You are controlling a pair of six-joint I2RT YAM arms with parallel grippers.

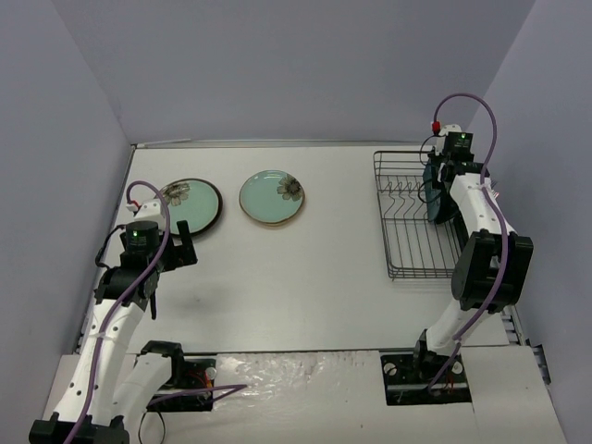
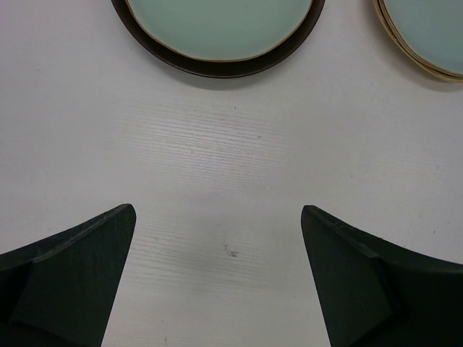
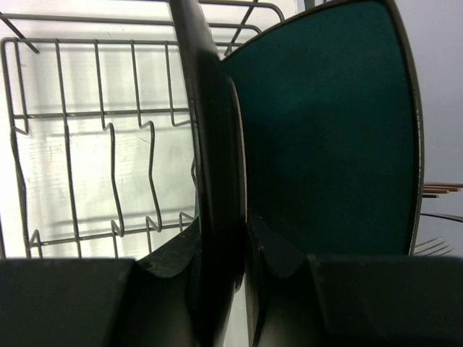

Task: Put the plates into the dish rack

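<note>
Two mint-green round plates lie flat at the back left of the table: the dark-rimmed plate [image 1: 192,205] [image 2: 217,36] and the tan-rimmed plate [image 1: 272,197] [image 2: 427,36]. My left gripper [image 1: 180,250] [image 2: 217,238] is open and empty, hovering just in front of the dark-rimmed plate. The black wire dish rack [image 1: 412,250] [image 3: 108,130] stands at the right. My right gripper [image 1: 437,192] [image 3: 224,253] is shut on a dark teal plate [image 3: 213,130], held upright on edge over the rack's far end. A second dark teal plate [image 3: 325,130] stands upright just to its right. The cream plate is out of view.
Grey walls close in the table on the left, back and right. The rack's upright prongs [image 3: 152,173] stand in rows left of the held plate. The right arm [image 1: 481,240] reaches over the rack's right side.
</note>
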